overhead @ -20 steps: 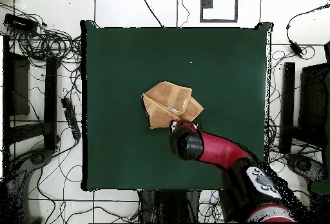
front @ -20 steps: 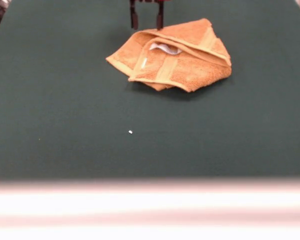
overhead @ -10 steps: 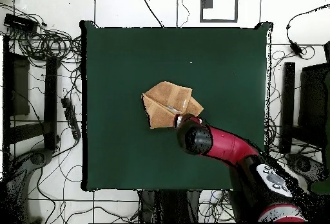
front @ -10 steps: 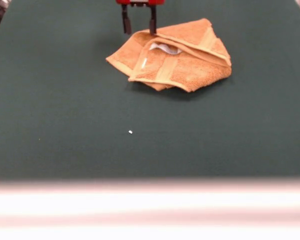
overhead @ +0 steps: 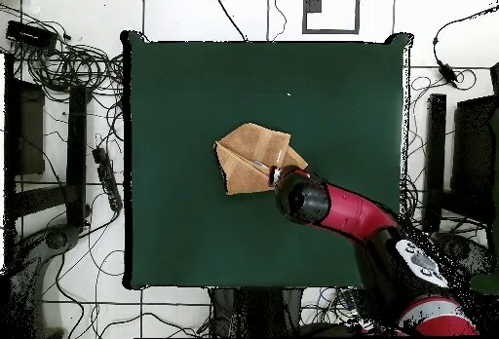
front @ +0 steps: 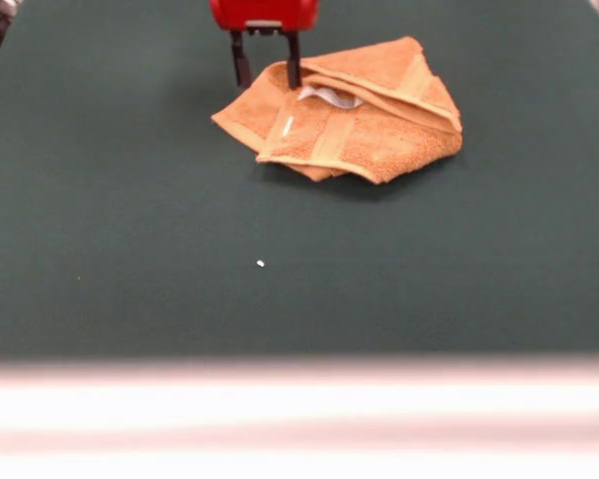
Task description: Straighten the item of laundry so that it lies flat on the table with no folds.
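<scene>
**Towel bunched on the bench, fingers spread at its far edge**

I see the towel (front: 344, 115) lying folded over itself on the far half of the green bench (front: 130, 249), border bands crossing and the white label (front: 329, 97) facing up. My gripper (front: 266, 72) hangs at the towel's far-left edge with its fingers (front: 240, 62) spread wide and holding nothing; one tip is over the cloth, the other just beside it. From overhead, the red arm (overhead: 351, 213) covers the towel's corner. A white speck (front: 261, 263) lies nearer the front.

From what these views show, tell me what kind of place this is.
Probably a robotics lab: a green-cloth table holding one folded towel, a red arm, and cables strewn over the tiled floor.
</scene>
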Motion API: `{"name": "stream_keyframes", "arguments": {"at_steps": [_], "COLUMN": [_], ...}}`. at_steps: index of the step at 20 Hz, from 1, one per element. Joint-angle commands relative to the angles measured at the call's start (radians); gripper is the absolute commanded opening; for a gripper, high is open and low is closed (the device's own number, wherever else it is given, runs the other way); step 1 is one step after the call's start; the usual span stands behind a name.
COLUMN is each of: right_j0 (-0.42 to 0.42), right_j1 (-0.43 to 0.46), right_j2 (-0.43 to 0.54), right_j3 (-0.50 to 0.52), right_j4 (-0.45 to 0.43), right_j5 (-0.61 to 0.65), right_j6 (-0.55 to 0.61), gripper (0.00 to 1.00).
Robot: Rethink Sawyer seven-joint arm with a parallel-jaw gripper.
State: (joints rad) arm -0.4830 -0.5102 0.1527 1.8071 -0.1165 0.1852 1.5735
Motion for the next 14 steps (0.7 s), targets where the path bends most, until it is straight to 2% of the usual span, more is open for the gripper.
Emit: {"name": "stream_keyframes", "arguments": {"at_steps": [1, 7, 14], "right_j0": [-0.012, -0.077, -0.113], "right_j1": [0.088, 0.124, 0.151], "right_j2": [0.17, 0.242, 0.28], "right_j3": [-0.053, -0.022, -0.06], "right_j4": [-0.031, -0.036, -0.059], "right_j5": [0.057, -0.011, -0.017], "right_j6": [0.024, 0.049, 0.036], "gripper": [1.0, 1.0, 1.0]}}
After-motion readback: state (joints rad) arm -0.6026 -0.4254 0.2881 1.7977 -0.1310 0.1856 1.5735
